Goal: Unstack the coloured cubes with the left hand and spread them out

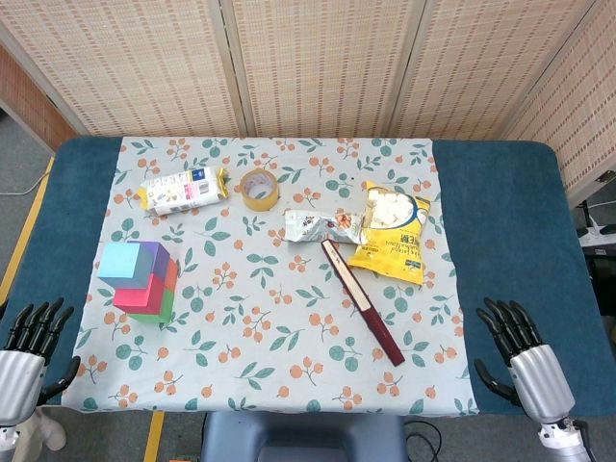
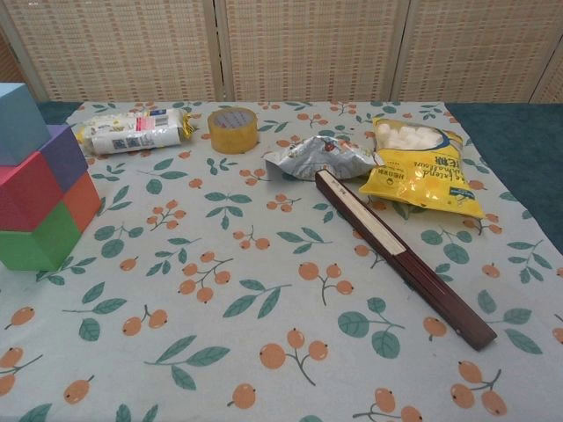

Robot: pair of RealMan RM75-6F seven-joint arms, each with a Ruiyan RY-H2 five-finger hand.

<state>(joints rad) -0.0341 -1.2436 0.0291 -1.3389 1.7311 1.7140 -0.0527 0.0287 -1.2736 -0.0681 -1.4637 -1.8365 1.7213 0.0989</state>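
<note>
Head view first: the stack of coloured cubes point(image 1: 140, 281) stands untouched on the left side of the floral tablecloth point(image 1: 250, 337), a light blue cube point(image 1: 123, 260) on top, purple, orange, pink-red and green faces showing beneath it. The left hand point(image 1: 34, 332) sits at the near left corner, off the cloth and well above the blue table point(image 1: 500, 221), fingers spread and pointing away, holding nothing, and well apart from the stack. Over on the near right, the right hand point(image 1: 515, 337) mirrors it, fingers apart, nothing in its grasp.

Across the middle of the cloth lies a long dark red folded fan point(image 1: 362, 301), running diagonally from the centre toward the near right. Just beyond its far end is a crumpled silver packet point(image 1: 322, 226), touching a yellow snack bag point(image 1: 392, 234) to its right. Farther back, a roll of yellowish tape point(image 1: 259, 189) lies flat, and left of it a white and yellow wrapped packet point(image 1: 181, 190).

Chest view: the cube stack fills the left edge, the light blue cube turned a little askew on the ones below, and neither hand shows here. A woven screen point(image 1: 318, 63) closes off the far side.
</note>
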